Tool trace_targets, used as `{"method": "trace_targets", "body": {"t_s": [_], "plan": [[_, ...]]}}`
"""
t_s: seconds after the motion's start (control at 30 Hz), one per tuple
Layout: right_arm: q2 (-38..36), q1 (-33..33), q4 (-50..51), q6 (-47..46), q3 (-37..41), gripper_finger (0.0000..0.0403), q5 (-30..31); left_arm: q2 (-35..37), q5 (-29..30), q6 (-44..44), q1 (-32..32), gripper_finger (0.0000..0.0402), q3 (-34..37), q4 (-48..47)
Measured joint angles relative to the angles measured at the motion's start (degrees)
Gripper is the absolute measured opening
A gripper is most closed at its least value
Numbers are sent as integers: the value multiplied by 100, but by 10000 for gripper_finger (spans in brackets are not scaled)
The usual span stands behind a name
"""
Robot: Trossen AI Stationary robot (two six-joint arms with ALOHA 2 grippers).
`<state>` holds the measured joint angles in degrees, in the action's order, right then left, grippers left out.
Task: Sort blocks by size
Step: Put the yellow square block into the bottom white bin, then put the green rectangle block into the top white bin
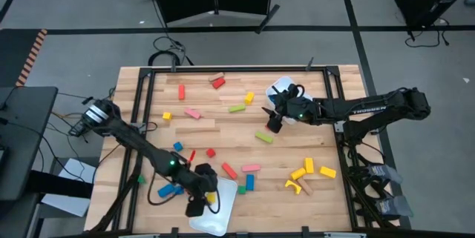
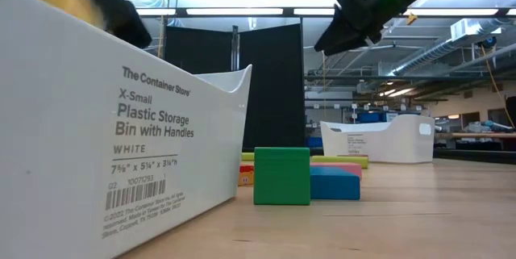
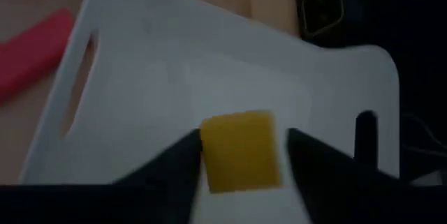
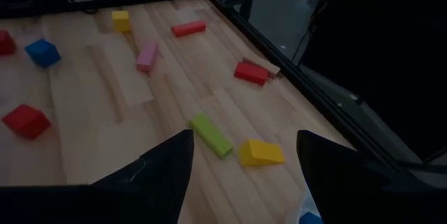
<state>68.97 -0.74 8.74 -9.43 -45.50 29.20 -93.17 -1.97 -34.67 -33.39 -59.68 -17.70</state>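
Directly over the near white bin (image 3: 140,77), left gripper (image 3: 241,158) parted around a yellow cube (image 3: 239,151).

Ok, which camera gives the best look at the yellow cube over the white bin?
The left wrist view: the yellow cube fills the frame between the left end effector's fingers, above the white bin. The high view shows only a yellow speck; the low view, a blur; the right wrist view, nothing.

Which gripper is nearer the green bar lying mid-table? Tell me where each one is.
Right. The right gripper hangs well above and beside the green bar, fingers open. The left gripper is far off, over the white bin at the near edge.
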Motion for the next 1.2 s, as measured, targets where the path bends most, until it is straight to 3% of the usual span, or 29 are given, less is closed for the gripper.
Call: {"method": "trace_targets", "body": {"t_s": [0.1, 0.2, 0.33, 0.47, 0.6, 0.73, 1.0, 1.2], "plan": [[0, 59, -7, 1, 0, 265, -35, 14, 110, 129, -6, 346, -300, -538], [0, 115, -9, 20, 0, 266, -38, 161, 636, 378, -46, 387, -595, -829], [9, 204, -13, 99, 0, 266, -379, 614, 1571, 985, -267, 357, -868, -1061], [124, 306, -60, 127, 0, 266, -971, 1302, 3008, 1379, -628, 310, -804, -1329], [348, 405, -140, 185, 0, 266, -1213, 2070, 4231, 1114, -870, 271, -486, -1729], [725, 440, -391, 195, 0, 266, -1475, 2790, 4883, 347, -835, 248, 251, -1798], [1459, 438, -648, 216, -167, 267, -2032, 3480, 4717, -1553, -235, 243, 1798, -1785], [1898, 438, -19, 196, -617, 268, -2036, 3469, 4511, -1793, 199, 243, 2090, -1619]]}}
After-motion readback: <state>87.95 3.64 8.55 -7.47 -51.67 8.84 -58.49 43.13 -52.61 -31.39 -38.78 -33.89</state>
